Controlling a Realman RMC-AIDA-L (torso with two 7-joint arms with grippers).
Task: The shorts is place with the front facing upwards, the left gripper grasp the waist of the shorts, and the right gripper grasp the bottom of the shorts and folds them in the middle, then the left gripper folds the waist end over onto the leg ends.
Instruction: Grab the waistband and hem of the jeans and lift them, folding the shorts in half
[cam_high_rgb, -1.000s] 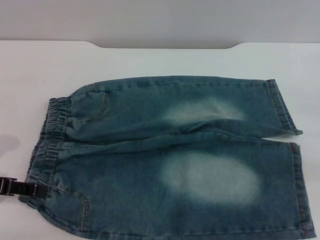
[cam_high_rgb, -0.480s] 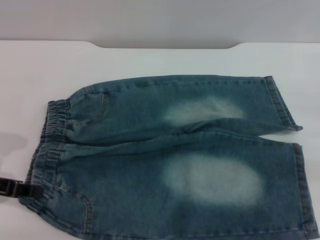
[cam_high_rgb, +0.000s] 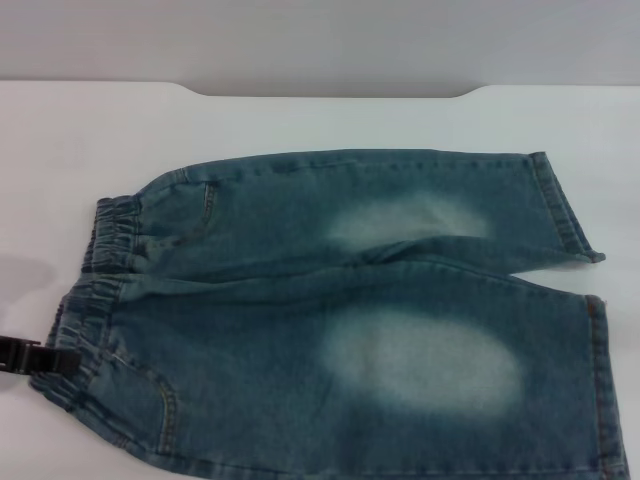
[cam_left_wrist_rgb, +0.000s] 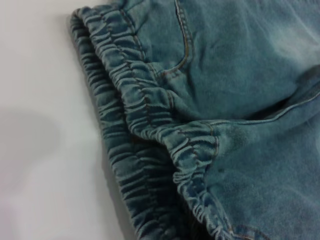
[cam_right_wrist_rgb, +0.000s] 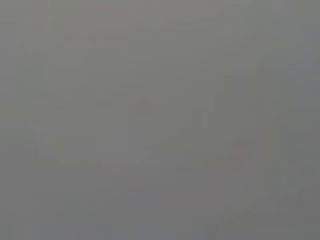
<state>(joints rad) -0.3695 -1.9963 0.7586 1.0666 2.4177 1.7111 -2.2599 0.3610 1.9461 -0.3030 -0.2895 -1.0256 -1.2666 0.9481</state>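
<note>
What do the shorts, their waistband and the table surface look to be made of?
The shorts: apparently blue denim with a washed finish, given the pale faded thigh patches and tan seam stitching. The waistband: the same denim, seemingly gathered over elastic, puckered in tight ridges. The table: a smooth white matte surface; the material is unclear.

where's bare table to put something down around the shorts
Free: the white table between the far edge and the shorts, and beside the waist. Crowded: the near left, where the left claw meets the waistband.

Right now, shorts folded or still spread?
Spread. The shorts lie flat, both legs side by side; left gripper sits at the waist.
</note>
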